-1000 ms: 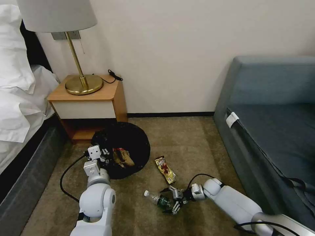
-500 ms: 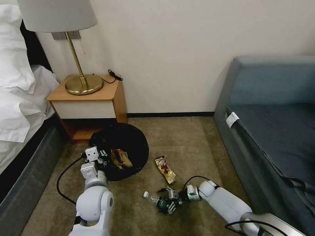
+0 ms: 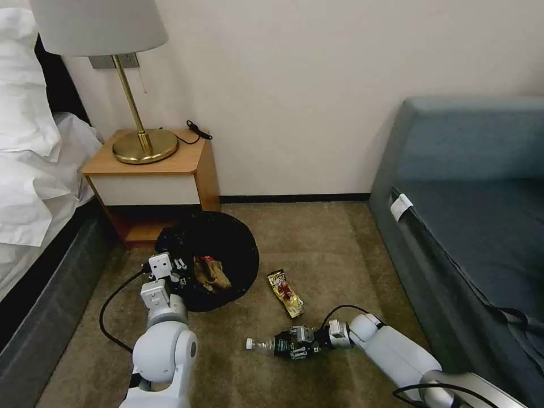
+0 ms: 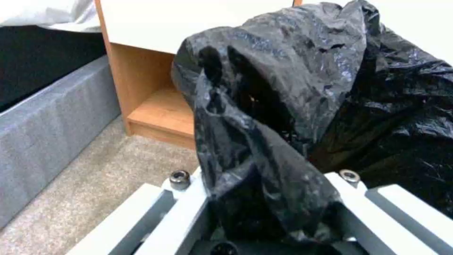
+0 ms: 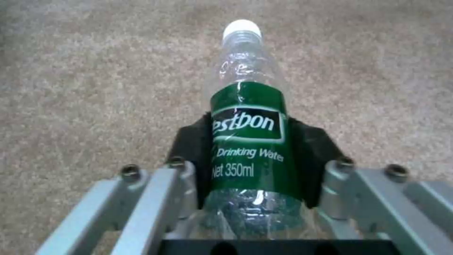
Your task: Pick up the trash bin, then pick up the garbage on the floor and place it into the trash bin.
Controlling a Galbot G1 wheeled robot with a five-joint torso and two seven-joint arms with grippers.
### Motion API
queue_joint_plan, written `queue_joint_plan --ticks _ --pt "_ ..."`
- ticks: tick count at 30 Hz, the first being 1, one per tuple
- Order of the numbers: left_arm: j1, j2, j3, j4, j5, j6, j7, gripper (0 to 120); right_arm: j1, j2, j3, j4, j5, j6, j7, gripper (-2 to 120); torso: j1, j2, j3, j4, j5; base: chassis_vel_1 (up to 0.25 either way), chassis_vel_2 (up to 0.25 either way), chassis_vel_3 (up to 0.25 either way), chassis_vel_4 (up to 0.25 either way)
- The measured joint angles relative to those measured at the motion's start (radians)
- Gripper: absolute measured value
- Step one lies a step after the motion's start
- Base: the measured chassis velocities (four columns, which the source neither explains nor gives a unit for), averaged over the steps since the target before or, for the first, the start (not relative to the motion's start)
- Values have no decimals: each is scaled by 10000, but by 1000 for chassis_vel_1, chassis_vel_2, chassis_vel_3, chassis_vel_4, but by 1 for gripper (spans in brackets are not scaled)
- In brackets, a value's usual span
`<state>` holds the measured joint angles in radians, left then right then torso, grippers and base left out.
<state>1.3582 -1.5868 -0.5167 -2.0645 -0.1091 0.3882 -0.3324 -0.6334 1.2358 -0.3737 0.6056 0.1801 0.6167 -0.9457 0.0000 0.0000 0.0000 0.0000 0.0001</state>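
Right gripper [image 3: 288,344] is clenched on the clear plastic bottle with green label [image 5: 247,141], low over the carpet | left gripper [image 4: 264,209] is clamped on the black-bagged round bin [image 3: 218,249] rim, fingertips hidden by the bag.

Open carpet [image 3: 317,243] between trash bin [image 3: 226,243] and sofa [image 3: 453,226]; nightstand [image 3: 153,181] blocks bin's far-left side (wrapper [image 3: 285,292] mid-lane).

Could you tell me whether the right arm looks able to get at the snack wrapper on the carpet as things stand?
Probably not yet: the right claw is shut on the bottle, so it is occupied. The snack wrapper lies on bare carpet close by, with nothing in between, so the path itself looks free.
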Motion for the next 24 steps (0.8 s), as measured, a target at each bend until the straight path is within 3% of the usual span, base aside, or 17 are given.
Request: queue_joint_plan --ticks 1,3,9,17,20,23,24 --pt "0 0 0 0 0 0 0 4 0 0 0 0 0 0 0 36 0 0 0 0 0 0 0 0 0" --pt "0 -3 17 -6 0 9 -2 4 -6 -42 3 109 28 2 70 23 0 0 0 0 -1 0 0 0 0" --pt "-69 -1 19 6 0 38 -5 4 -100 -188 219 525 230 6 179 14 0 0 0 0 0 0 0 0 0" --pt "-222 18 -8 189 -41 50 -9 4 -371 -710 1163 1456 970 210 500 14 0 0 0 0 0 0 0 0 0" --pt "-265 26 -28 241 -81 51 -23 4 -487 -958 1401 1911 1745 171 1150 14 0 0 0 -1 -1 0 0 0 0" --pt "-302 -8 -14 319 -123 52 -33 4 -392 -811 1708 2281 3112 90 2713 14 0 0 0 -1 2 0 0 0 0" --pt "-302 -8 -14 319 -123 52 -33 4 -392 -811 1708 2281 3112 90 2713 14 0 0 0 -1 2 0 0 0 0"
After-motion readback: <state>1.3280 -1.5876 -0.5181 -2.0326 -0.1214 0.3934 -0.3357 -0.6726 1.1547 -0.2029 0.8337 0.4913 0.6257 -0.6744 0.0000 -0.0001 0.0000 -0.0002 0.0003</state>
